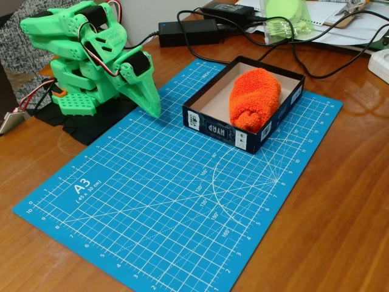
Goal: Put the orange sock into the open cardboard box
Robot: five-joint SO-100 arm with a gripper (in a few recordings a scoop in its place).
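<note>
The orange sock [254,98] lies as a fuzzy lump inside the open cardboard box [214,126], toward its right side, with beige floor showing on its left. The box is dark outside with white labels and sits on the far right part of the blue cutting mat [158,207]. My green arm is folded at the left, and its gripper [153,109] points down at the mat's far left edge, well left of the box. The fingers look closed together with nothing between them.
Two black power adapters [188,31] with cables lie behind the box on the wooden table. A clear plastic bag with green things in it and papers stand at the back right. A white object [380,64] sits at the right edge.
</note>
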